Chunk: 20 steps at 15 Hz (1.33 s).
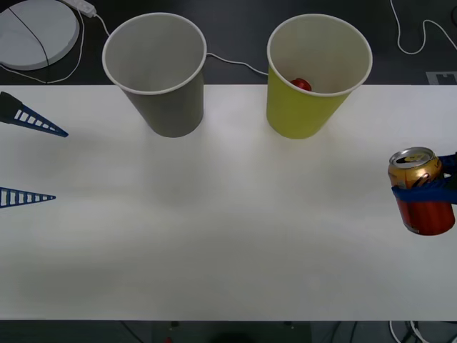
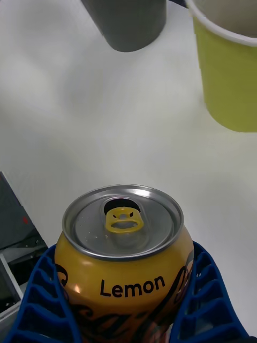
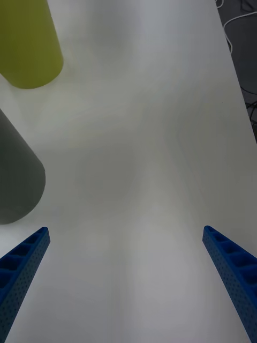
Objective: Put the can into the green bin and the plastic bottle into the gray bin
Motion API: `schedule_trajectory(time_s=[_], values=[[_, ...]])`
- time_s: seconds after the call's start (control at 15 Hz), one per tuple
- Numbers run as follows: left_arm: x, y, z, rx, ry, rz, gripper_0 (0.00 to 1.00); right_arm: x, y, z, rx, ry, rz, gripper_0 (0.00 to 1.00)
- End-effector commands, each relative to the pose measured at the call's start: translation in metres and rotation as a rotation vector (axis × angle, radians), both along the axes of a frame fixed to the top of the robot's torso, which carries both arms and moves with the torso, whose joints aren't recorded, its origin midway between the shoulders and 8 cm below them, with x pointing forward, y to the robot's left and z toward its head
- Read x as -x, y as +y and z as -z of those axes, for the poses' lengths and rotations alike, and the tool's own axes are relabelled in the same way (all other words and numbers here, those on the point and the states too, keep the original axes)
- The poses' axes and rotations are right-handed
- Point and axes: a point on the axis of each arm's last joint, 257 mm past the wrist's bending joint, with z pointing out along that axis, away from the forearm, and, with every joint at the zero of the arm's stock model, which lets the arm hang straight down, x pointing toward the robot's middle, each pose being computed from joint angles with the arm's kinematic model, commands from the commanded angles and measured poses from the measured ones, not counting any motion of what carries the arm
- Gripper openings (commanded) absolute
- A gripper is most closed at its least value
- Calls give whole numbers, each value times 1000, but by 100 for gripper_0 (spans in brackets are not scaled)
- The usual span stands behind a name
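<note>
White table [image 1: 214, 236], right gripper [image 1: 428, 191] clamping can [image 1: 421, 196], left gripper [image 1: 32, 158] wide.

The front camera sits high above the table [image 1: 214, 229], facing forward and down — both cups stand toward twelve o'clock. The right wrist camera looks closely down over its own fingers [image 2: 209, 300]; the left wrist camera looks along bare tabletop. All three share the gray bin [image 1: 158, 71] and the green bin [image 1: 314, 75].

White table [image 1: 214, 236] w/ 2 cups: gray bin [image 1: 161, 78], green bin [image 1: 310, 78].
</note>
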Motion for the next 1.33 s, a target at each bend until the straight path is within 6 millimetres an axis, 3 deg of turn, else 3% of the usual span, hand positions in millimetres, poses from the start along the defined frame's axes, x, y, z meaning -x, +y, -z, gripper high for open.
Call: schedule_trajectory(time_s=[0.07,0.27,0.6,0.8,1.33], values=[[0,0,0,0,0,0,100,-14,-11,-19,40,23,66,0],[0,0,0,0,0,0,100,-35,-25,-43,103,48,62,0],[0,0,0,0,0,0,100,-75,-32,-87,168,67,62,0],[0,0,0,0,0,0,100,-105,-21,-109,186,63,56,0],[0,0,0,0,0,0,100,-183,24,-138,273,56,50,0]])
